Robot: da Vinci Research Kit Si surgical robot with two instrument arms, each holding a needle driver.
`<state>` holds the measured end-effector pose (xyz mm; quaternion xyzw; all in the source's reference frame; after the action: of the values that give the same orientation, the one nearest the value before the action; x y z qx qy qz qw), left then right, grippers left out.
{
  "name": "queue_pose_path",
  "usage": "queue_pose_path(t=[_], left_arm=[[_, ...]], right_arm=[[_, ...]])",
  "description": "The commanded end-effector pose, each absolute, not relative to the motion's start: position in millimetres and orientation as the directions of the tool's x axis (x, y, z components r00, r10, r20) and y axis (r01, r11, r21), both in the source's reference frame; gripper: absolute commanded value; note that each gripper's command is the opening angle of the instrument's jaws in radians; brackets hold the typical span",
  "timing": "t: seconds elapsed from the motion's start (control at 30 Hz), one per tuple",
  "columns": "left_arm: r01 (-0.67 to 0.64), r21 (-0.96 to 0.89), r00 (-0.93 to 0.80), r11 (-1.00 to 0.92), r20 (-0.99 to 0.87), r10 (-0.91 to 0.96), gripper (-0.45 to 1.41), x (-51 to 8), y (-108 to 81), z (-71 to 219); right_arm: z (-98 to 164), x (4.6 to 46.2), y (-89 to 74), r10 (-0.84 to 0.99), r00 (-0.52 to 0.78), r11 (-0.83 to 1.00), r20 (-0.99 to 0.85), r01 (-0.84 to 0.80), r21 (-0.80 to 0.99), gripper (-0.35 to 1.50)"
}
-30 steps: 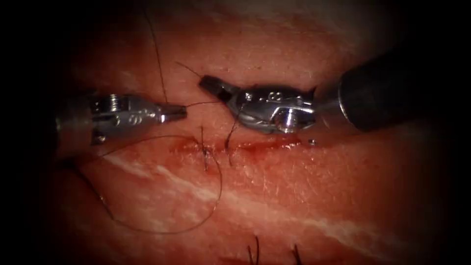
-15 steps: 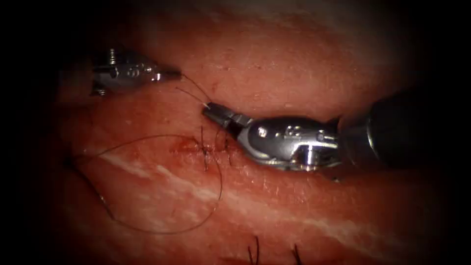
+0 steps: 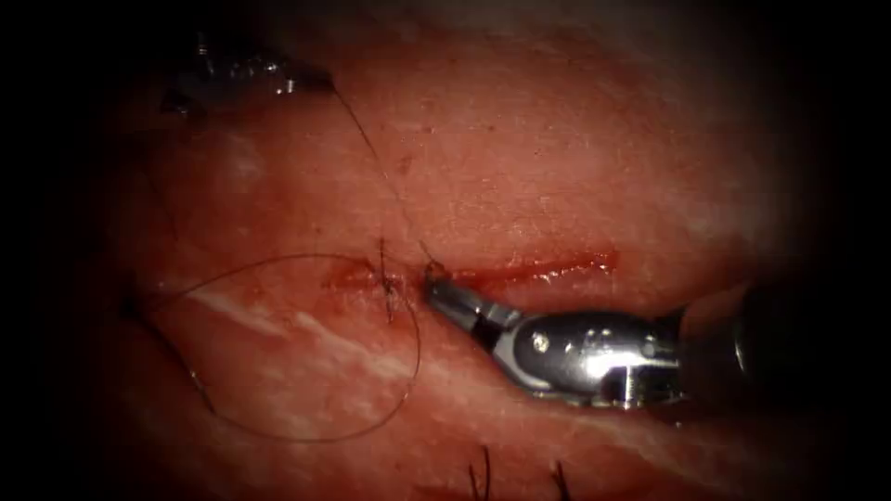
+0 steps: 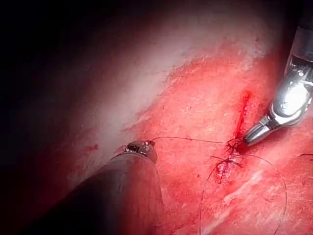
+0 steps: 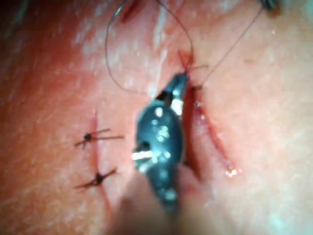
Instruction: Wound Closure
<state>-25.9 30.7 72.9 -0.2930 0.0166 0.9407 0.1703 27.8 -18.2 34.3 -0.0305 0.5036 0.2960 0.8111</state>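
Pork-belly tissue [image 3: 520,167] fills the bench scene as a knot is tightened: over 1 second the 2 tools have drawn apart. Left claw [image 3: 311,82], closed on the thread [image 3: 371,153], sits far upper left; right claw [image 3: 444,295], closed on thread at the cut [image 3: 538,271], presses beside the stitch. Needle lies on the tissue at left. Next calls for even tension.
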Motion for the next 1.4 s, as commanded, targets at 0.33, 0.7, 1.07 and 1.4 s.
queue_pose_path(t=[0.33,0.7,1.07,1.4], left_arm=[[-0.37,-0.074,-0.751,-0.926,-0.563,0.344,-0.45,-25.9,34.5,73.6],[-0.383,-0.067,-0.752,-0.921,-0.557,0.353,-0.45,-25.6,36.3,75.4],[-0.4,-0.045,-0.75,-0.915,-0.558,0.355,-0.45,-24.4,38.0,77.9],[-0.41,-0.021,-0.757,-0.912,-0.55,0.353,-0.45,-23.2,39.4,81.4]], right_arm=[[33.4,27.5,-22.2,0.438,0.314,0.837,-0.842,-0.484,0.254,-0.35],[32.8,27.3,-23.1,0.432,0.312,0.843,-0.846,-0.475,0.255,-0.35],[33.5,27.0,-24.1,0.422,0.312,0.848,-0.851,-0.469,0.248,-0.35],[34.2,25.7,-26.2,0.411,0.319,0.849,-0.854,-0.476,0.231,-0.35]])
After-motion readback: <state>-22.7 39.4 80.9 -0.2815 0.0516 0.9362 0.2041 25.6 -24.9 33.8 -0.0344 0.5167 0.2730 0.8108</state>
